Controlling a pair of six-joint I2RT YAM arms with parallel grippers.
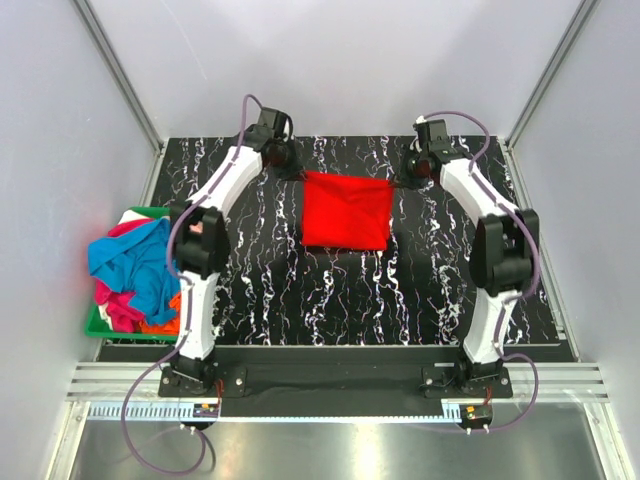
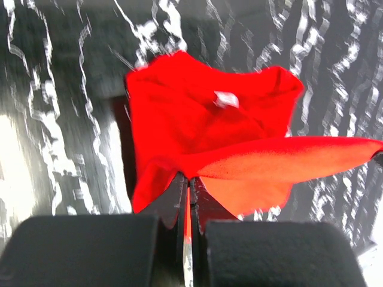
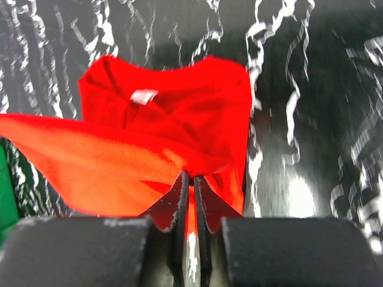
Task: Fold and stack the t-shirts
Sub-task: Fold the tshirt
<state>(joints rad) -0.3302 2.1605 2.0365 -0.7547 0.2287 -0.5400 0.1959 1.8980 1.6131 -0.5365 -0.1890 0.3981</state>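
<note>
Left gripper (image 2: pixel 188 179) and right gripper (image 3: pixel 191 177) clamp red t-shirt (image 1: pixel 346 210); shirt-filled green bin (image 1: pixel 93 322) leftward

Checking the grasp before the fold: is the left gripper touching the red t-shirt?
Touching. The left wrist view shows the left gripper shut on the red t-shirt, with a fold of cloth pinched between its fingers.
</note>
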